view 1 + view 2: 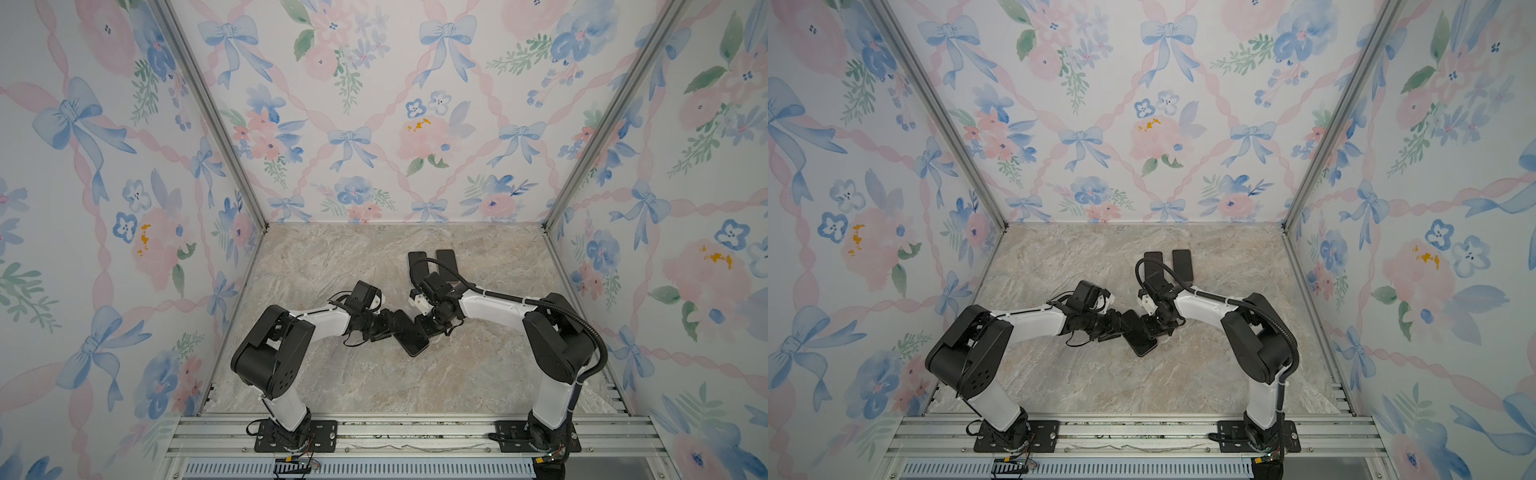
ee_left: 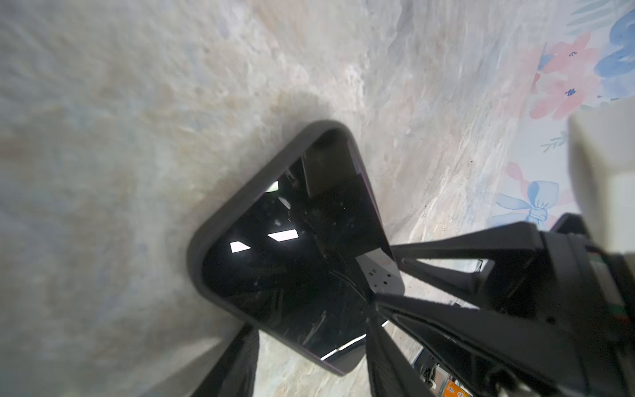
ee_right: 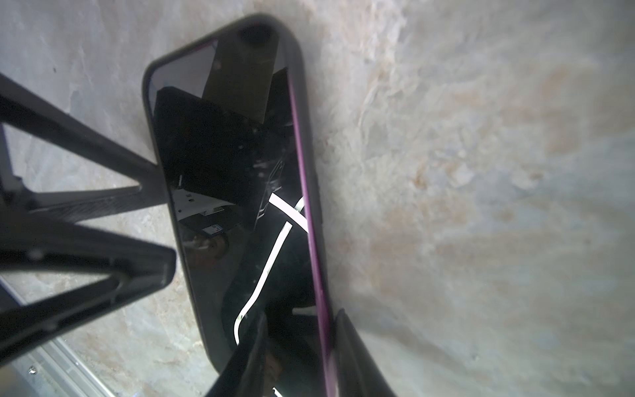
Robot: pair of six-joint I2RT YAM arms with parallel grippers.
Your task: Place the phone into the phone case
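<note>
Top views both: floral wallpaper [image 1: 374,104] with blue bows and pink blooms on three sides, enclosing a marbled beige surface [image 1: 332,257]. Mounted on a metal rail at the near edge, left arm [image 1: 324,322] and right arm [image 1: 490,305], white and black, bent inward and meeting near the middle of the surface.

Between the two wrists, lying flat and slanted on the surface, a black phone [image 1: 409,334], screen up, seen in both top views [image 1: 1140,338]. Around it, a dark case [image 2: 206,237]. From the left wrist view, case rim wrapped closely round the far end of the phone; toward the near end, a thin purple phone edge showing above the rim, so seated only partly as far as can be told. From the right wrist view, the same purple edge running the length of one long side, inside the case rim [image 3: 305,86].

Near the back wall, partly hidden behind the right arm, two more flat black slabs [image 1: 415,255] [image 1: 446,257] side by side; phones or cases, cannot tell.

Left jaws: fingers [image 2: 237,361] either side of the phone's near end, tips apart, at the case edge; clenched on it or released, cannot tell. Right jaws: fingers [image 3: 357,364] straddling the purple long edge, one over the screen, one outside the rim; grasping or not, cannot tell.
</note>
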